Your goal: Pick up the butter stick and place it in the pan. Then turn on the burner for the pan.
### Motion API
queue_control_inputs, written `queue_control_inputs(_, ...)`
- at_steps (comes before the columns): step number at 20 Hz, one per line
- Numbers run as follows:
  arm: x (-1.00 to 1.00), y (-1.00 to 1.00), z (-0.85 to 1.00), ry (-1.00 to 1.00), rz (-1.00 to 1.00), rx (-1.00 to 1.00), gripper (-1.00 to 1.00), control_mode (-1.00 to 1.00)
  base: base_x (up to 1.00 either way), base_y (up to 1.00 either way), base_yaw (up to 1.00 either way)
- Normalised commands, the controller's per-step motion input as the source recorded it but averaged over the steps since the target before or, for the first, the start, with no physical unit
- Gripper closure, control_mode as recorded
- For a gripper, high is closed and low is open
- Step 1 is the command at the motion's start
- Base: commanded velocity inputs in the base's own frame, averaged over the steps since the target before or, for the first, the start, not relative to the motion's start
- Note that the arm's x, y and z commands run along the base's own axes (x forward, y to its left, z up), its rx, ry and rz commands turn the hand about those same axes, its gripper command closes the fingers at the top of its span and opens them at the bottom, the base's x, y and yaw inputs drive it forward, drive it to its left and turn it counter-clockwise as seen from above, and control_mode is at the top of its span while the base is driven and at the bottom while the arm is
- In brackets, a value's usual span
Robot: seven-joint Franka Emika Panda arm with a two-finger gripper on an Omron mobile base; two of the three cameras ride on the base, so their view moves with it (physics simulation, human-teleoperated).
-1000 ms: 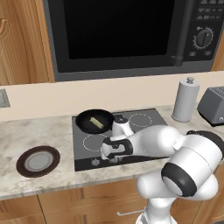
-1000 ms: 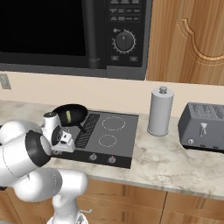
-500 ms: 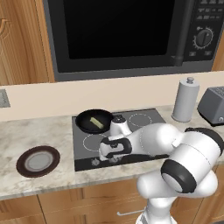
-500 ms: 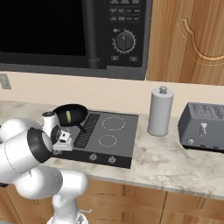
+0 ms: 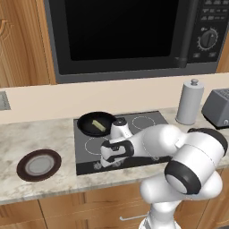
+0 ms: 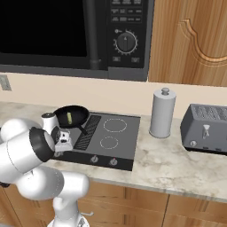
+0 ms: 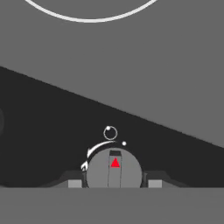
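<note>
While the gripper (image 5: 108,160) hangs low over the front strip of the cooktop (image 5: 147,134), its two fingertips (image 7: 75,183) sit on either side of a round grey knob (image 7: 114,170) with a red triangle mark, close to it or touching, and whether they press on it cannot be told. Far to the hand's left on the counter (image 5: 27,138) lies the brown plate (image 5: 39,164). Beyond the hand and slightly left sits the pan (image 5: 95,123) on its burner (image 5: 85,132), with the butter stick (image 5: 99,125) lying inside it; the pan's handle (image 6: 81,129) runs off to the right. To the right stand a grey canister (image 5: 188,102) and a toaster (image 6: 208,128), well apart from the hand, under the microwave (image 6: 88,35). In both base views the hand largely hides the knob beneath the fingers. The right base view shows two more knobs (image 6: 94,159) along the front strip, one of which still shows below the arm in the left one. The hand view gives the knob's markings and part of a white ring (image 7: 89,18).
</note>
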Motion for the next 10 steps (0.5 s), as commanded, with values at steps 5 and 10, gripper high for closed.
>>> queue_control_inputs(5,-0.03,0.0,-0.24,0.0,0.24,-0.01,1.0,-1.0,0.0,0.0,0.0)
queue_control_inputs(10,-0.02,0.0,-0.27,0.0,0.24,0.0,1.0,-1.0,0.0,0.0,0.0)
